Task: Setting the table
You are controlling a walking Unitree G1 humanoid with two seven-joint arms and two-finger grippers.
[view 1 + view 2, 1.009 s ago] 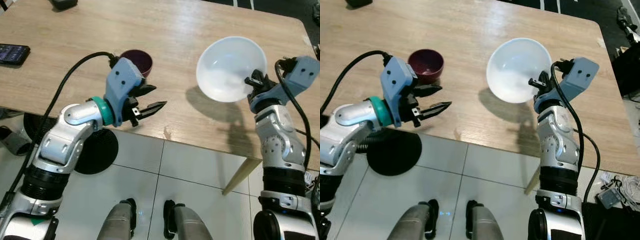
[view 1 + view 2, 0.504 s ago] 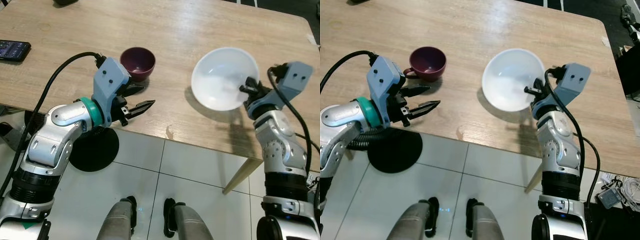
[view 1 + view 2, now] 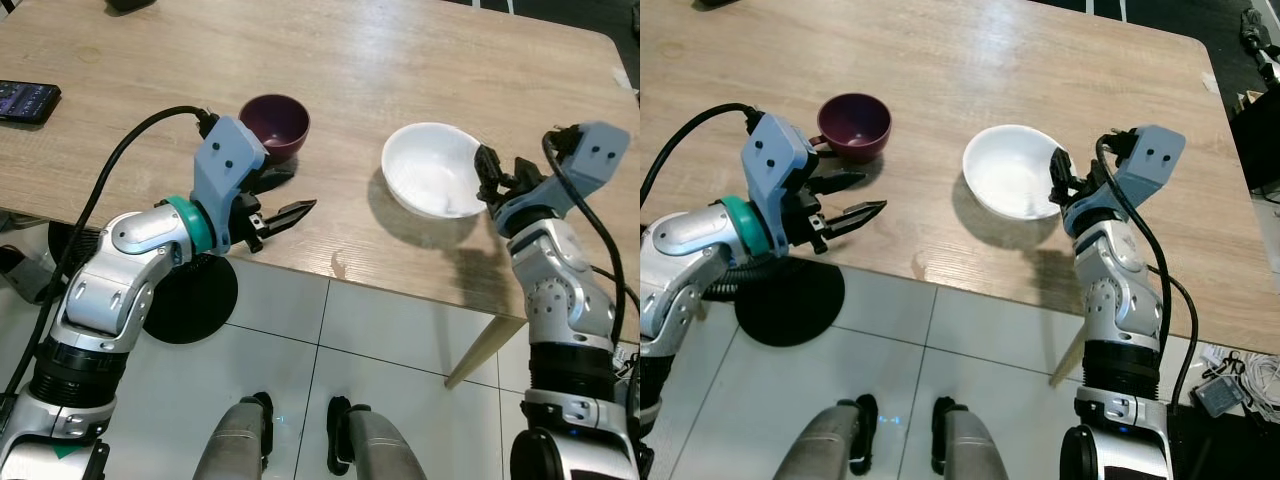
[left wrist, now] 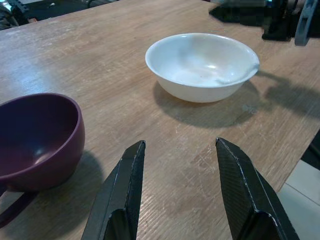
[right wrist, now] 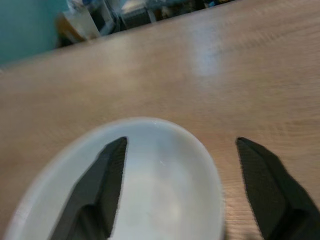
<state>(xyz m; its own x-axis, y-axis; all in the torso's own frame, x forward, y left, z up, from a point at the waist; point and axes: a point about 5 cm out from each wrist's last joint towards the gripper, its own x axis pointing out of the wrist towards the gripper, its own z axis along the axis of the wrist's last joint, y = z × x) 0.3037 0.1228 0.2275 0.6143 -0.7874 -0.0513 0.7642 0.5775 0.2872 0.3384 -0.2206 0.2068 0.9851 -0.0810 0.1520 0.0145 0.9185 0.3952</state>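
Two bowls sit on the desk (image 3: 400,50): the white bowl (image 3: 435,183) just ahead of the right tool (image 3: 497,176), spread wide at its rim, the maroon cup (image 3: 275,126) nearest the wide-open left tool (image 3: 280,196).

black phone (image 3: 25,101) at my far-left worktop edge, dark object (image 3: 128,6) at the far edge, round black base (image 3: 188,300) on white tiled floor (image 3: 330,340) underneath, cable clutter (image 3: 1240,375) on my right
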